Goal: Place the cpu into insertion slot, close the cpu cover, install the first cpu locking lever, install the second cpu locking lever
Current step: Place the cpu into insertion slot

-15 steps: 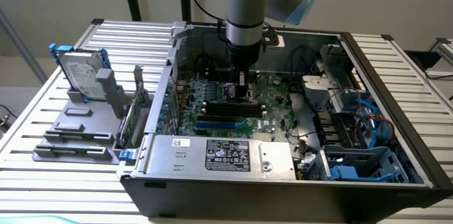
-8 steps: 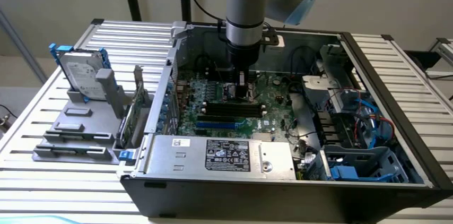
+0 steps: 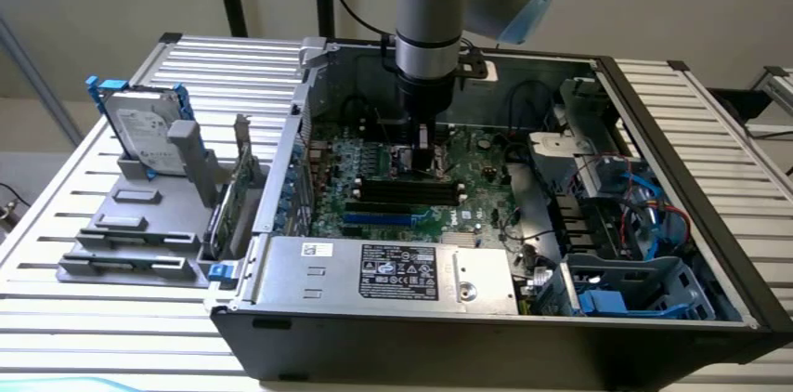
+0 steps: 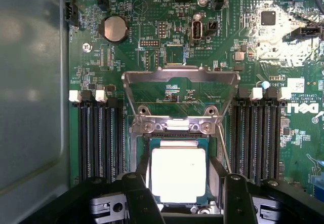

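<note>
The cpu [image 4: 178,176], a pale silver square with a green edge, lies in the insertion slot [image 4: 137,148] on the green board. The cpu cover [image 4: 180,75], a thin silver frame, stands swung up and away from the slot on its hinge. My gripper [image 4: 185,199] is open, with one black finger [image 4: 137,196] on each side of the cpu; I cannot tell whether they touch it. A thin wire lever [image 4: 223,150] runs beside the slot. In the exterior view the gripper [image 3: 422,162] hangs low over the motherboard [image 3: 477,189] inside the open computer case.
Black memory slots [image 4: 96,138] flank the socket on both sides. The case holds a power supply [image 3: 390,271], cables and a blue drive cage [image 3: 644,290]. A grey fixture with a hard drive [image 3: 147,137] stands on the table at the exterior view's left.
</note>
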